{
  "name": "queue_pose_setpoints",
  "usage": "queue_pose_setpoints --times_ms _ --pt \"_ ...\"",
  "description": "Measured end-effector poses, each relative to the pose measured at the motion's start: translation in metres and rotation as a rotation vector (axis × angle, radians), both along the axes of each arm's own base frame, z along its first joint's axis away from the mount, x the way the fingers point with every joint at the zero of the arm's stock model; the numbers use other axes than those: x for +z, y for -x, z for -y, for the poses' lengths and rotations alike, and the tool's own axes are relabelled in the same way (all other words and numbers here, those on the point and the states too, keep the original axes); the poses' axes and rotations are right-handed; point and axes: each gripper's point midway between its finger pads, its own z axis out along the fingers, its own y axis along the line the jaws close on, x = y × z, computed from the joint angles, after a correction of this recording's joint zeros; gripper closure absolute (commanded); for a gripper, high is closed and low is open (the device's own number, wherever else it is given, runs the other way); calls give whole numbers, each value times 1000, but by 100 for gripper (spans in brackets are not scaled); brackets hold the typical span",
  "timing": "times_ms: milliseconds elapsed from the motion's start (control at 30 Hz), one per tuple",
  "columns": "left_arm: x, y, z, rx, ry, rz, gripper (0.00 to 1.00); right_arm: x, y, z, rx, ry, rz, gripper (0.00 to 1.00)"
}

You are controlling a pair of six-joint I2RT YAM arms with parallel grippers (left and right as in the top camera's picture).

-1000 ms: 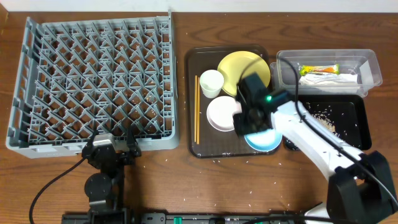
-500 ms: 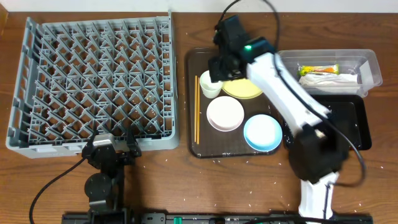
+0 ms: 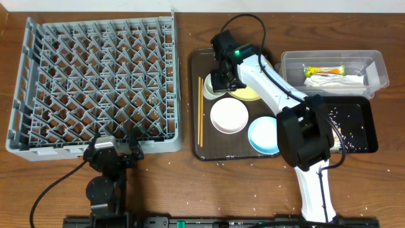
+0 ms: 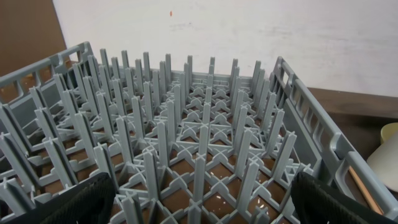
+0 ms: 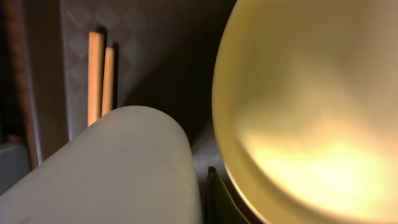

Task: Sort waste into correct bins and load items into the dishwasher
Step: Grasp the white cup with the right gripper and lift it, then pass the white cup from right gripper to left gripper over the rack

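My right gripper (image 3: 218,81) is down at the small white cup (image 3: 208,89) at the back left of the brown tray, shut on its wall. In the right wrist view one dark finger (image 5: 217,199) is wedged between the cup (image 5: 112,168) and the yellow plate (image 5: 311,112); the other finger is hidden. The chopsticks (image 3: 200,114) lie along the tray's left side. A white bowl (image 3: 229,116) and a light blue bowl (image 3: 262,136) sit nearer the front. My left gripper (image 3: 114,152) is open at the front edge of the grey dish rack (image 3: 95,82), with pegs between its fingers (image 4: 81,199).
The dark brown serving tray (image 3: 199,149) holds the dishes. At the right, the clear tub (image 3: 380,69) contains a yellow-green wrapper (image 3: 324,70) and a white napkin (image 3: 335,80). In front of it the black tray (image 3: 368,130) carries scattered rice (image 3: 332,120).
The right arm swung from over the blue bowl to the back left of the tray, came down beside the cup, and its jaws shut. The left arm has stayed still.
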Motion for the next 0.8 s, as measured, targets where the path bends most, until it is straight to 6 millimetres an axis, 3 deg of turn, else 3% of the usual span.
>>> queue_pose_setpoints --times_ms 133,333,400,500,667,800 --pt "0 0 0 0 0 0 8 34 0 6 -8 -15 25 99" --pt "0 0 1 -5 2 2 8 166 1 44 -20 -168 205 99" --pt "0 0 3 -18 8 2 8 176 1 52 -20 -190 212 99" --pt "1 -1 7 -38 45 9 8 170 3 52 3 -229 175 99" --pt "23 -3 34 -186 204 103 8 150 8 40 90 -288 119 99" --pt "15 -4 43 -220 296 39 8 156 6 30 141 -339 137 99"
